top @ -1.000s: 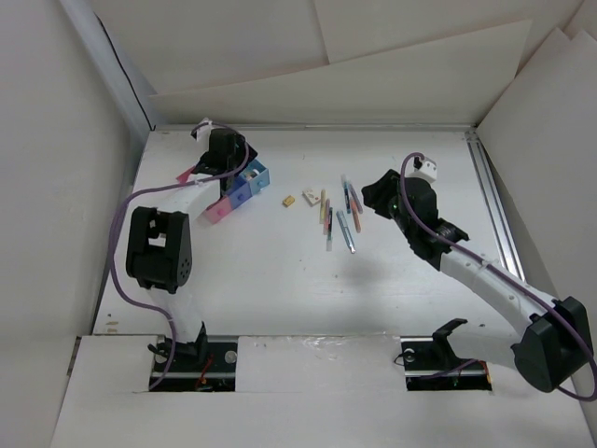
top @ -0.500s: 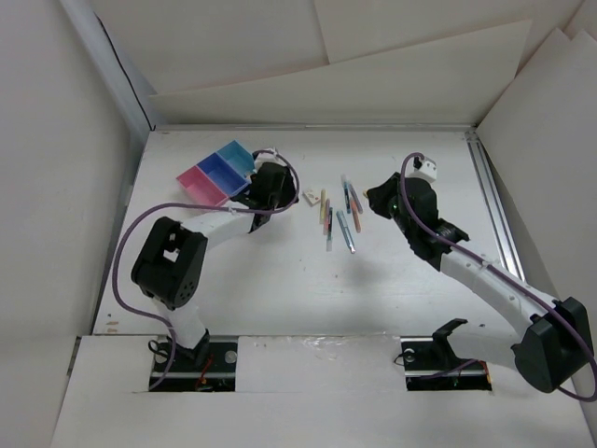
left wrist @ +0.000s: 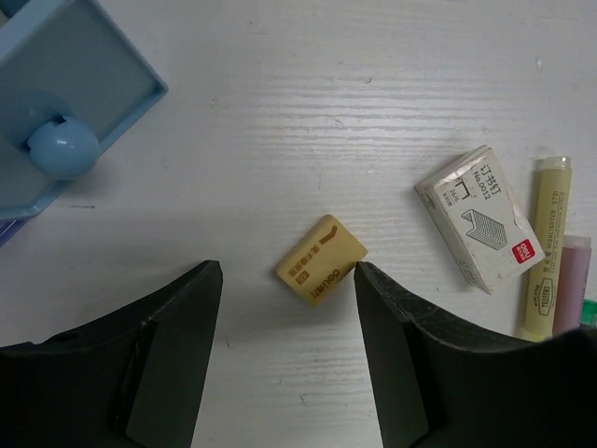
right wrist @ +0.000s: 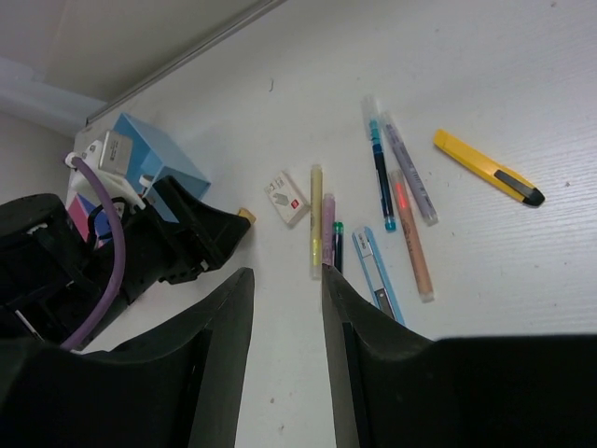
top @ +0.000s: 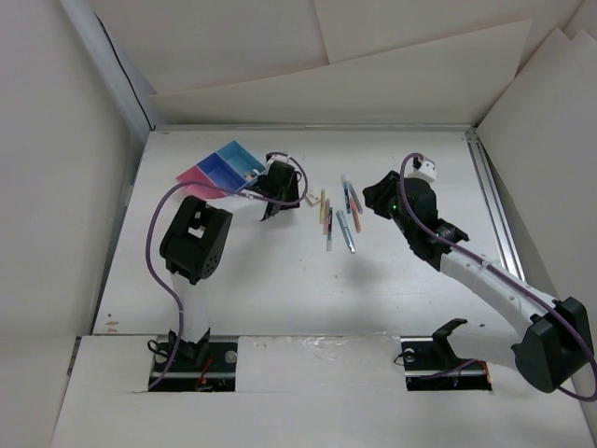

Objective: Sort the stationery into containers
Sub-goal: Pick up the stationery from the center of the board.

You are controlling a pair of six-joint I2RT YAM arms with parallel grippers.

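Left wrist view: left claw (left wrist: pixel 287 273) spread open astride a yellow eraser (left wrist: pixel 321 259) on the desk (left wrist: pixel 308 103); top view hides it. Right claw (right wrist: pixel 287 277) parted, empty.

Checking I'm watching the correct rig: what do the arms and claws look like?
The left arm and right arm match: white links, black joint housings, a purple cable along each. The left claw and right claw have broad matte-black fingers.

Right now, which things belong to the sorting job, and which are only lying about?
For the job: eraser, staple box, pens, yellow cutter, bins.
Not for the job: purple cable, cardboard walls.
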